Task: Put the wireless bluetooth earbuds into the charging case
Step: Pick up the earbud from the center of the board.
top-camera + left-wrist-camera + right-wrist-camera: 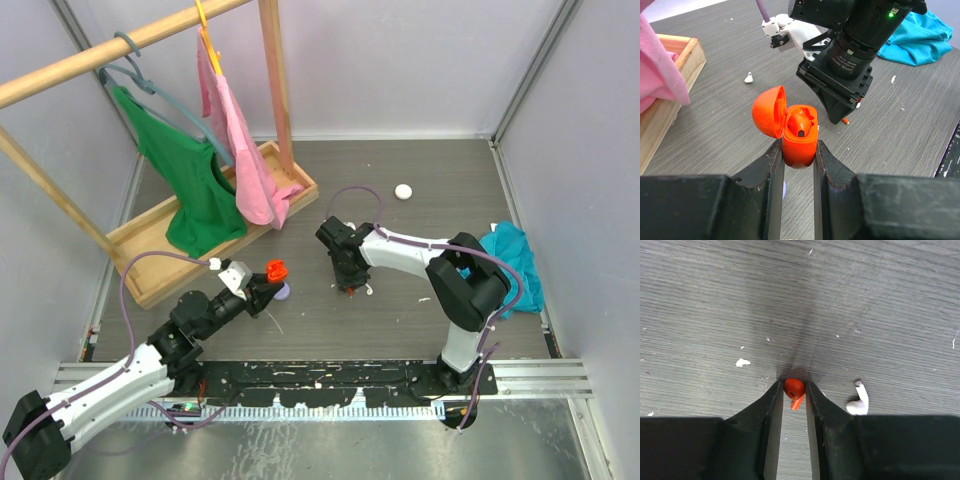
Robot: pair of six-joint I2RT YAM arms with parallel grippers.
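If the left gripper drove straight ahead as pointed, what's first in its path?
Likely the right gripper, down at the table dead ahead and pinching an orange earbud. The open orange charging case held in the left gripper would touch it first. Gap unclear.

No text, label or number is legible anywhere.

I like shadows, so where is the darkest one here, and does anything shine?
Right wrist view: a dark shadow streaks up the table from the right gripper around the orange earbud. Left wrist view: the open orange case has soft shiny patches. Top view: light is even, shadows faint.
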